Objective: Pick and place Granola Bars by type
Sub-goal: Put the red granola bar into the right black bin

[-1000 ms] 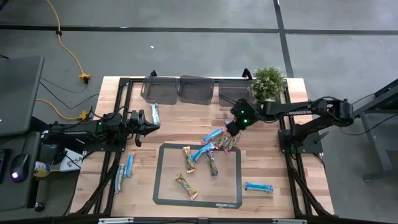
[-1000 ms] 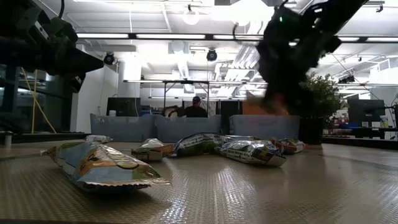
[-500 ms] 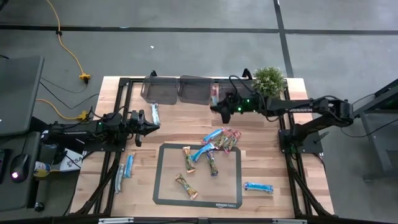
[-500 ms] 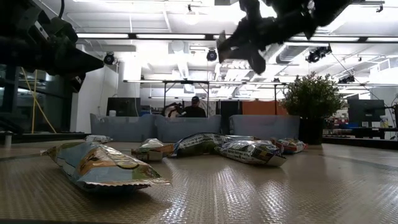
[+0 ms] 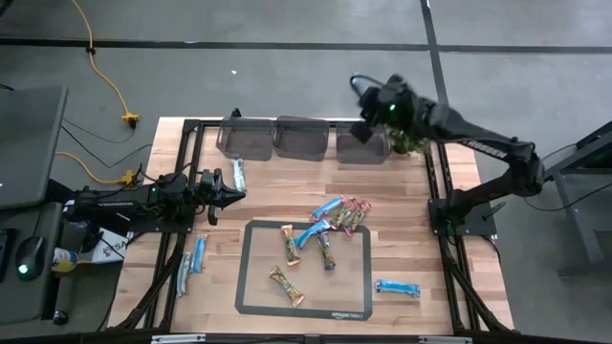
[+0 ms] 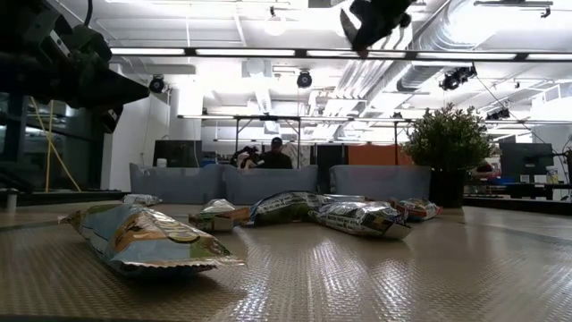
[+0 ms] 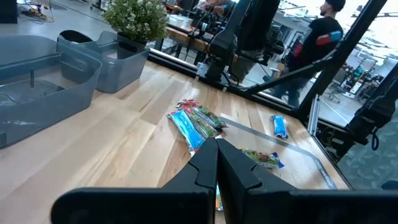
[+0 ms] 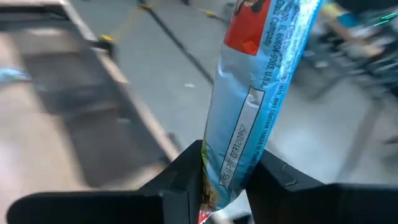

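While my right gripper (image 8: 219, 163) stays clamped on a red-and-pale-blue bar (image 8: 258, 87), it has swung up from the pile (image 5: 339, 215) and now sits high over the rightmost bin (image 5: 361, 143) by the plant (image 5: 413, 129). Judging by that, the drop comes next. Left gripper (image 7: 216, 163) waits closed at the table's left; other bars lie on the mat (image 5: 256, 291).

Bright ceiling lights, blurred right-wrist background.
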Available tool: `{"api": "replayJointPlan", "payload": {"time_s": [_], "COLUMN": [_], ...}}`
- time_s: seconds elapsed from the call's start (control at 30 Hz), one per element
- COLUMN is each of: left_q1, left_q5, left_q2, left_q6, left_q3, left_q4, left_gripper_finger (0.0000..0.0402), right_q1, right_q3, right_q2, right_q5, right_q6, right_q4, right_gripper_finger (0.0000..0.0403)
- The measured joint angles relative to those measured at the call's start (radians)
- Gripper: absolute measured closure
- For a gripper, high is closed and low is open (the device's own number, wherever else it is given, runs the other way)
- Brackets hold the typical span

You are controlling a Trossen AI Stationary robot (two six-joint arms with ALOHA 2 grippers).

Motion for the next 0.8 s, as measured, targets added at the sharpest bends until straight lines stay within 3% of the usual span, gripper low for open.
{"api": "replayJointPlan", "payload": {"time_s": [0.13,0.33,0.8], "left_q1": [0.000,0.000,0.000], "left_q5": [0.000,0.000,0.000], "left_q2": [0.000,0.000,0.000], "left_q6": [0.000,0.000,0.000], "left_q3": [0.000,0.000,0.000], "left_q4": [0.000,0.000,0.000], "left_gripper_finger": [0.0401,0.0401,0.0401], "right_q1": [-0.064,-0.135,-0.164], "right_q3": [0.068,0.075,0.074], "right_q2": [0.000,0.037,0.344], "right_q5": [0.060,0.051,-0.122], "right_q6": [-0.157,-0.277,-0.315], "right_q4": [-0.050,-0.092,-0.259], "right_gripper_finger": [0.0316,0.0316,0.0316]}}
